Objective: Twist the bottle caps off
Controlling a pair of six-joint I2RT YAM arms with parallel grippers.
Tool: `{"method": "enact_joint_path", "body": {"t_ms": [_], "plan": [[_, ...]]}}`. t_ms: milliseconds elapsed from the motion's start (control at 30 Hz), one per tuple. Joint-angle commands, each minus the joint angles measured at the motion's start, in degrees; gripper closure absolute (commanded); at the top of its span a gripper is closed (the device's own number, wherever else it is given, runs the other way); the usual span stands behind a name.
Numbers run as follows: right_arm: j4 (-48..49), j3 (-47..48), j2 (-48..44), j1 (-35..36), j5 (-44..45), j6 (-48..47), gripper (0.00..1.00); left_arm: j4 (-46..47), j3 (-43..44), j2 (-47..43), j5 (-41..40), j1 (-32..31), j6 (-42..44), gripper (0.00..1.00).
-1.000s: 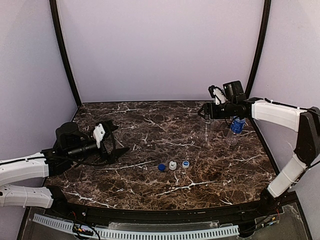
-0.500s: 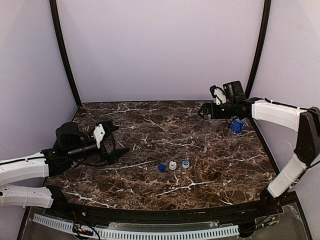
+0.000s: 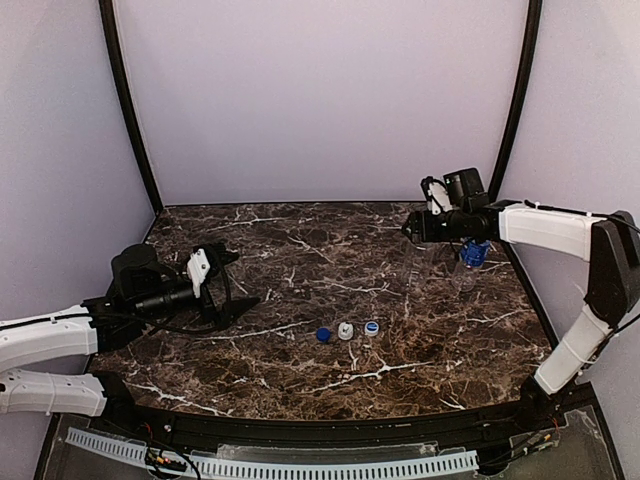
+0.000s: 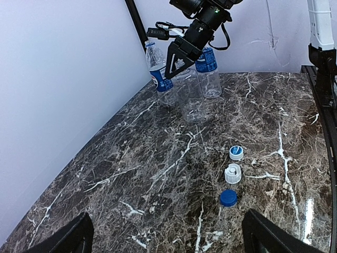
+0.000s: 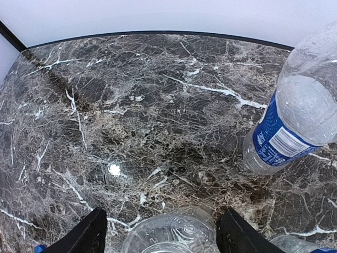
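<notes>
Three caps lie in a row on the marble table (image 3: 300, 250): dark blue (image 3: 323, 335), white (image 3: 346, 331), pale blue-and-white (image 3: 372, 327). They also show in the left wrist view: dark blue (image 4: 228, 197), white (image 4: 233, 173), pale blue-and-white (image 4: 236, 152). The uncapped bottles stand at the back right: Pepsi-labelled (image 4: 158, 74), unlabelled (image 4: 190, 97), water-labelled (image 4: 208, 74). My right gripper (image 3: 413, 226) is open above the unlabelled bottle's mouth (image 5: 174, 234), one finger on each side, not touching. My left gripper (image 3: 228, 290) is open and empty, low at the left.
A blue-labelled bottle (image 5: 295, 116) stands close to the right of my right gripper (image 5: 165, 211); it shows as a blue patch under the right arm (image 3: 474, 252). Black frame posts (image 3: 125, 110) and pale walls enclose the table. The left gripper (image 4: 167, 215) faces the caps.
My right gripper has come slightly lower above the bottles. The left arm, the caps and the bottles have not moved.
</notes>
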Motion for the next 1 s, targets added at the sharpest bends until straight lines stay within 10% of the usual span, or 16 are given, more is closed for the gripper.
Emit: {"method": "enact_joint_path", "body": {"t_ms": [0, 267, 600, 967], "plan": [[-2.75, -1.63, 0.77, 0.04, 0.72, -0.14, 0.31, -1.01, -0.67, -0.24, 0.78, 0.24, -0.58, 0.01], [-2.93, -1.49, 0.25, 1.03, -1.02, -1.58, 0.46, -0.62, -0.84, 0.02, 1.22, 0.20, -0.60, 0.01], [-1.85, -2.84, 2.08, 2.28, -3.25, -1.03, 0.14, -0.73, -0.78, 0.04, 1.68, 0.20, -0.81, 0.01], [-0.96, -3.78, 1.81, 2.98, -2.76, -1.08, 0.09, -1.08, -0.91, -0.07, 1.97, 0.20, -0.68, 0.01]]}}
